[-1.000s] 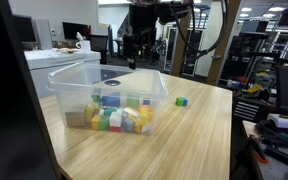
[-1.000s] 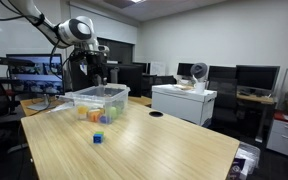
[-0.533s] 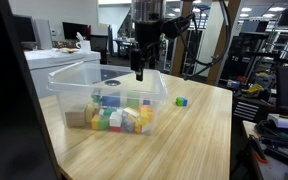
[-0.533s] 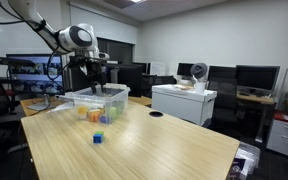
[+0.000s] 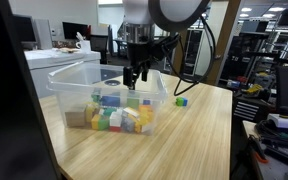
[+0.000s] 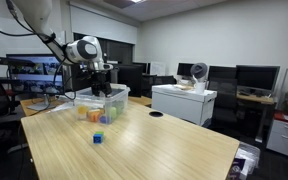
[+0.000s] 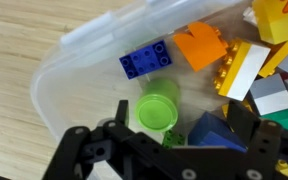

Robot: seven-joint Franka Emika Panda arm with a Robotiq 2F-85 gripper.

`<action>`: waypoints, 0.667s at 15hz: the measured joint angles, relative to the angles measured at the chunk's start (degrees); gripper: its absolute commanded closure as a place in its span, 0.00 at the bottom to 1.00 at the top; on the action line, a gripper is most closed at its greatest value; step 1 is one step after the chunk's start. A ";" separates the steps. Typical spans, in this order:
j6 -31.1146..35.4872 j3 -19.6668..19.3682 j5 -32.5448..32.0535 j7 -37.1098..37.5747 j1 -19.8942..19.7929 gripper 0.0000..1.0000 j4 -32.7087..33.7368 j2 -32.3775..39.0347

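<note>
- Hand hangs fingers-down over the far side of a clear plastic bin, fingertips at about rim height; both exterior views agree.
- Hand is released: the fingers stand well apart and carry nothing. The wrist view shows the same, one dark finger on either side of the frame.
- Green cylinder stands on the bin floor directly under the hand, in the gap between the fingers. It is upright, round top facing the wrist camera. I cannot tell whether either finger touches it.
- Blue brick lies just beyond the cylinder, ahead of the hand, studs up, close to the bin's curved corner wall.
- Orange block sits ahead of the hand, beside the blue brick, tilted.
- A white and yellow piece rests near the orange block; a dark blue block lies just beside the cylinder, by one finger.
- The main heap of mixed blocks fills the near part of the bin, below the hand and toward the camera in an exterior view.
- The bin rests on a pale wooden table.
- One small loose block sits on the table outside the bin, well apart from the hand.
</note>
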 measured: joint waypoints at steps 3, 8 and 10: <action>0.89 -0.28 -0.02 0.00 0.05 0.00 2.43 3.71; 1.99 -1.24 -0.01 0.00 0.08 0.00 5.34 8.34; 2.12 -1.49 -0.01 0.00 0.12 0.00 5.61 9.33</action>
